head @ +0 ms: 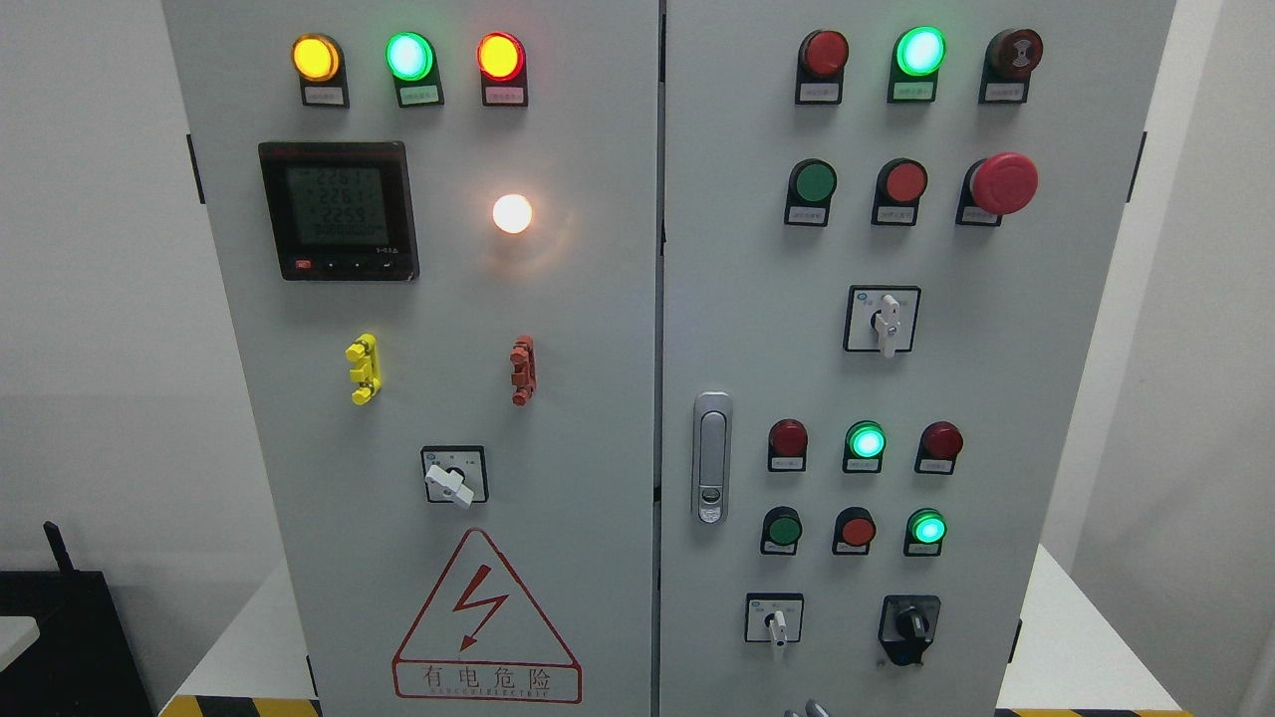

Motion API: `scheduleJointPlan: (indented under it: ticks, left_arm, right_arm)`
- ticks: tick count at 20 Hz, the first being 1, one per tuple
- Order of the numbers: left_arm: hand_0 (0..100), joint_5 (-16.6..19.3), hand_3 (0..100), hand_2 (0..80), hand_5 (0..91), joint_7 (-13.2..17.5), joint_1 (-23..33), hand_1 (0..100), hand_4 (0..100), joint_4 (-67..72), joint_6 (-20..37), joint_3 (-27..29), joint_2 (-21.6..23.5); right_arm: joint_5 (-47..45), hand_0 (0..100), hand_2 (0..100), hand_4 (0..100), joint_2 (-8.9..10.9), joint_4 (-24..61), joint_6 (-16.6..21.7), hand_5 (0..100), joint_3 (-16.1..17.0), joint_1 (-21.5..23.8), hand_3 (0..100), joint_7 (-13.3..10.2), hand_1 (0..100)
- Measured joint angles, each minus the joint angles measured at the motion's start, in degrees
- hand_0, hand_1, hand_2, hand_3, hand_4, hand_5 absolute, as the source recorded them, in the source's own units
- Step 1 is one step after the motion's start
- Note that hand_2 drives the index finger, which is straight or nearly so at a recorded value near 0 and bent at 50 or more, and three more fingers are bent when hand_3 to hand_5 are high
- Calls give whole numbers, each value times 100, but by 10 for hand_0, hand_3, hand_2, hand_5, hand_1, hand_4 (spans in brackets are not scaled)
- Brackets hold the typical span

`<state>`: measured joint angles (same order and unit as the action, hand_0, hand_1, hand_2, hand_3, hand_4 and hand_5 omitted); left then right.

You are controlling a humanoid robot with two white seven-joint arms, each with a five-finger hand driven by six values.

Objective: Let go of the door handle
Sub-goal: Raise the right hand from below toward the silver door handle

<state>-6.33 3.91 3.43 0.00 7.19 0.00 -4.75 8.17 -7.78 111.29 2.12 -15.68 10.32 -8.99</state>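
Observation:
The silver door handle [711, 458] sits flush and upright on the left edge of the grey cabinet's right door [1056, 398], beside the seam between the two doors. Both doors look closed. Nothing touches the handle. A small grey part of my right hand [809, 709] pokes up at the bottom edge, well below the handle and to its right. The rest of that hand is out of frame. My left arm does not show.
The right door carries several lamps and push buttons, a red mushroom stop button [1004, 183] and rotary switches [883, 321]. On the left door [299, 448] are a meter [339, 211], lit lamps, a switch [453, 478] and a warning triangle [485, 617]. A black box [60, 637] stands at lower left.

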Motion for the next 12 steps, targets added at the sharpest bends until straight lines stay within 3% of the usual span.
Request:
scheduleJointPlan:
  ticks: [1,4,6,8,9,11,12]
  left_arm:
    - [120,0,0,0,0,0,0,389,0,0,0,0,0]
    - [120,0,0,0,0,0,0,389,0,0,0,0,0]
    - [120,0,0,0,0,0,0,389,0,0,0,0,0]
    - [120,0,0,0,0,0,0,389,0,0,0,0,0]
    - [120,0,0,0,0,0,0,389,0,0,0,0,0]
    - [120,0,0,0,0,0,0,389,0,0,0,0,0]
    - [120,1,0,0,0,0,0,389,0,0,0,0,0]
  right_arm:
    - [53,451,73,308,0,5,28,186,0,-2,417,0,147]
    - [344,442,61,381,0,18,205,301,-1,-16,466,9,176]
    - [673,415,45,454,-1,24,352,387,0,-52,523,19,246]
    - [1167,400,2,602,-2,30,436,562,2,-115,726,-115,347]
    - [1463,403,0,606,-3,32,444,570,5,-166,730,-252,350]
    - [2073,419,0,812,-5,35,419,798,6,-288,916,-480,421]
    - [2404,422,0,858,-5,35,362,846,5,-350,958,-559,438]
